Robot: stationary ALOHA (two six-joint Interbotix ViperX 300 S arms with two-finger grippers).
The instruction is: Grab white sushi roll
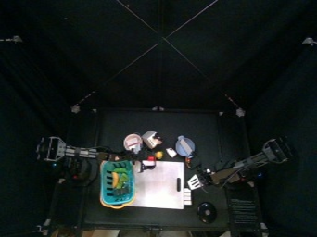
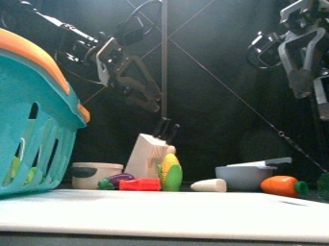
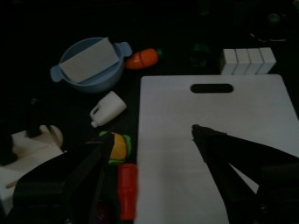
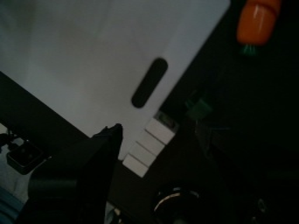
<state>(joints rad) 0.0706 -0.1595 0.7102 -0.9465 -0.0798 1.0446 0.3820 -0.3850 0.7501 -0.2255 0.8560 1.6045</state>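
Tabletop: white milk jug point(image 3: 108, 107) beyond left jaws

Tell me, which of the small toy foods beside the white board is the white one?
The white milk jug, lying between the blue pot and the yellow-green piece. The others are coloured: that one, an orange piece and a red piece.

A smooth, matt white plastic cutting board point(image 3: 211, 140) lies at the table's centre; at its nine o'clock, a glossy teal plastic basket point(image 2: 33, 125) with slotted walls and orange rim.
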